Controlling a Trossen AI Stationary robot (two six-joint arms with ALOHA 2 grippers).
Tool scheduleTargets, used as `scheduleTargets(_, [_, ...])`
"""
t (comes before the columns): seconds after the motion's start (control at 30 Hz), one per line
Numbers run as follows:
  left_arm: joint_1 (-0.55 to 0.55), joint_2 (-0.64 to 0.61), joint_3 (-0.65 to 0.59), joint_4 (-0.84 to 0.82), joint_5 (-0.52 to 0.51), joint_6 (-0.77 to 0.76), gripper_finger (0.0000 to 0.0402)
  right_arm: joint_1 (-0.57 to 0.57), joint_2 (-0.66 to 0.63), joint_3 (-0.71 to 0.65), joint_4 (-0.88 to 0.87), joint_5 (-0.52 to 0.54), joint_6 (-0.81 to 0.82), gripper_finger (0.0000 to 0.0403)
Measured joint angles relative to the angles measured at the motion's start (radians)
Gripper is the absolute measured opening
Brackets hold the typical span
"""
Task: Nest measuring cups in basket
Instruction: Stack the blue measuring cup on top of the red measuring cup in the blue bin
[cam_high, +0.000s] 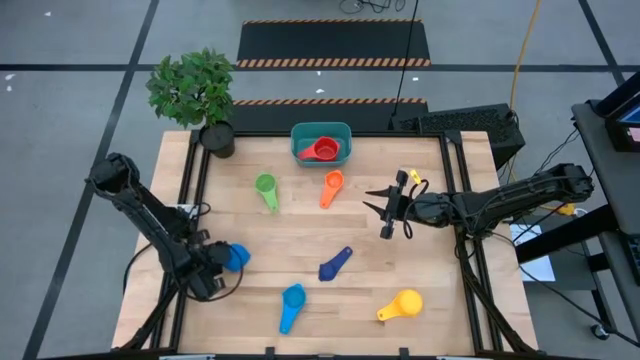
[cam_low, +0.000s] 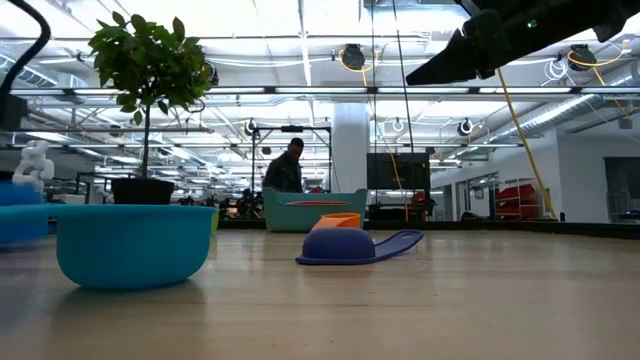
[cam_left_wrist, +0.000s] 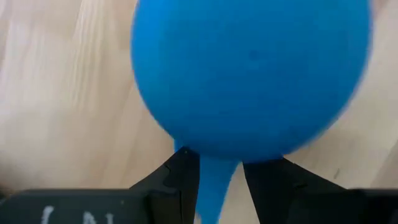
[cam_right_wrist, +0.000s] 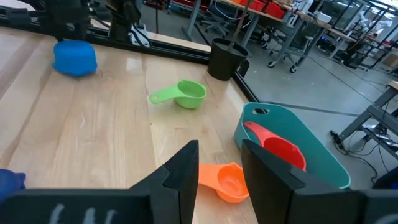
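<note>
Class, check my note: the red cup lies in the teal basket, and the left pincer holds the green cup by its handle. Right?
Wrong on one point. The red cup lies in the teal basket, but the left pincer holds a light blue cup by its handle, as the left wrist view shows.

Bright overhead light; soft shadows; left-wrist close-up cup (cam_left_wrist: 249, 74) blurred

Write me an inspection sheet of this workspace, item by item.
Surface: wooden table, dry.
Job's things: red cup in teal basket; green, orange, dark blue, light blue, yellow cups loose.
Clutter: potted plant.
Grippers: left pincer shut on blue cup; right pincer empty, raised beside the orange cup.
Cables: yellow cable on floor.
Surroundings: person behind table.
</note>
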Motion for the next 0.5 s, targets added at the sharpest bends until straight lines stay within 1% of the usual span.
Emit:
scheduleTargets(0.13, [0.042, -0.001, -0.024, 0.153, -0.089, 0.109, 0.0124, 0.0, 0.0, 0.0, -0.001, 0.0, -0.001, 0.0114])
scheduleTargets(0.2, [0.066, 0.001, -0.027, 0.217, -0.111, 0.177, 0.0124, 0.0, 0.0, 0.0, -0.001, 0.0, -0.002, 0.0114])
scheduleTargets(0.3, [0.099, 0.001, -0.027, 0.306, -0.115, 0.264, 0.0124, 0.0, 0.0, 0.0, -0.001, 0.0, -0.002, 0.0114])
scheduleTargets(0.4, [0.125, 0.001, -0.018, 0.319, -0.08, 0.316, 0.0124, 0.0, 0.0, 0.0, -0.001, 0.0, 0.0, 0.0114])
scheduleTargets(0.5, [0.137, 0.001, 0.017, 0.255, -0.067, 0.322, 0.0124, 0.0, 0.0, 0.0, -0.001, 0.0, 0.0, 0.0114])
